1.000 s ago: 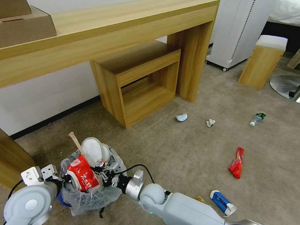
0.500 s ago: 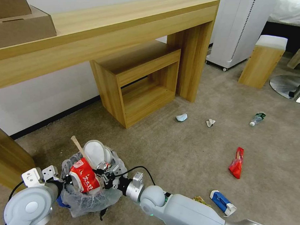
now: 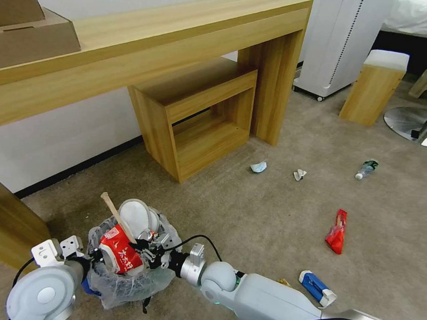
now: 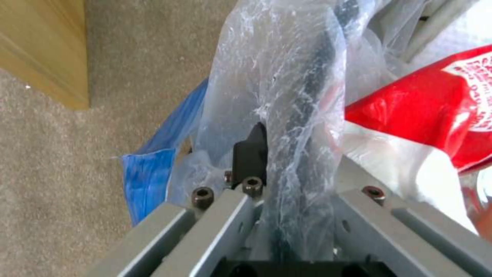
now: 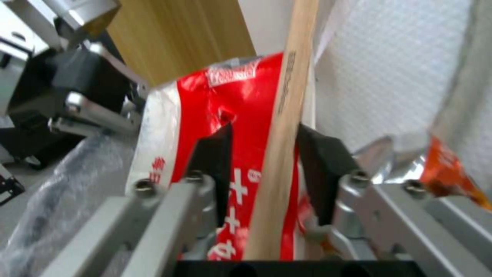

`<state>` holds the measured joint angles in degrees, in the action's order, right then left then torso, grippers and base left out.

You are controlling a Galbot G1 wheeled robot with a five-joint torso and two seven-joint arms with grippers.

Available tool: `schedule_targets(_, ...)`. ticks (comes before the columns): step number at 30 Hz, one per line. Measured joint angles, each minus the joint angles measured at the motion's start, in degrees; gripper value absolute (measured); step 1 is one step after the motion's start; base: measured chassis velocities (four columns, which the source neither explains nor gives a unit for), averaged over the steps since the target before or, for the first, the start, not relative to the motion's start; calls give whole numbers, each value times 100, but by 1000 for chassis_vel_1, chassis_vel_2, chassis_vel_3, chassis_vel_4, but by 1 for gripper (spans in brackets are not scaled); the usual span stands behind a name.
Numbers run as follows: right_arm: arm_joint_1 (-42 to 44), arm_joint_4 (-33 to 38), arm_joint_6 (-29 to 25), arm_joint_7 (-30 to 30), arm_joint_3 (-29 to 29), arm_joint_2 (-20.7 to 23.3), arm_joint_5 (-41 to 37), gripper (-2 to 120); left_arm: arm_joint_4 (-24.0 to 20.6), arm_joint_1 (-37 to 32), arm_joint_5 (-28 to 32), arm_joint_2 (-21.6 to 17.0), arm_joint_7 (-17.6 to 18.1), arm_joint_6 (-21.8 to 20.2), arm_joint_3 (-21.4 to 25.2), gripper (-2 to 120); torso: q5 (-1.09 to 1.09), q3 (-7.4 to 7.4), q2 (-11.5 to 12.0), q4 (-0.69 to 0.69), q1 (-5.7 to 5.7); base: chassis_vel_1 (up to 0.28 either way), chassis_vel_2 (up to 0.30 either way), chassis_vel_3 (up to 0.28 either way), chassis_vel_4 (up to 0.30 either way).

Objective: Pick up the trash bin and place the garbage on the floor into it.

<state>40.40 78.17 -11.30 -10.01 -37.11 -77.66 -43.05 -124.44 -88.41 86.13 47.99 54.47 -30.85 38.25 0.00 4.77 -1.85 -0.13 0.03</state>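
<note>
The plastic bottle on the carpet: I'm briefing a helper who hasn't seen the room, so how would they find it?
Start at the wood-sided stool with a white top. On the floor just in front of it lies the bottle, on its side. It alone is clear with a green label; the nearby scraps are white or pale blue.

A white wall (image 3: 71,133) with a dark skirting strip (image 3: 77,168) is seen at the back. A long wooden desk (image 3: 170,34) is set against it, and a lower open wooden shelf unit (image 3: 197,118) is tucked under the desk beside its end panel. Cardboard boxes (image 3: 24,31) are stacked on the desk's far left end. A white appliance on castors (image 3: 340,36) is placed to the right of the desk. A wooden stool with a white top (image 3: 375,87) is stood near it, and a round metal base (image 3: 407,123) is seen just beyond. White bedding (image 3: 412,5) is visible in the top right corner. Even, soft light is cast throughout.
</note>
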Motion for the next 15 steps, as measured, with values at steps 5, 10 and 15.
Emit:
schedule_targets(5, -57, 1, -19, -8, -7, -19, -91, 56, 0, -2, -13, 17, -9, -11, -6, 0, 0, 0, 0, 0, 0, 0, 0, 0, 0)
schedule_targets(10, -152, 4, -56, 11, 19, -43, -164, 73, -2, -1, -23, 26, -10, -14, -11, 0, 0, 0, 0, 0, 0, 0, 0, 0, 0)
schedule_targets(15, -277, 136, -200, -52, 231, -88, -484, 92, 6, -6, -23, 29, -12, -30, -9, 0, 0, 0, 0, 0, 0, 0, 0, 0, 0)
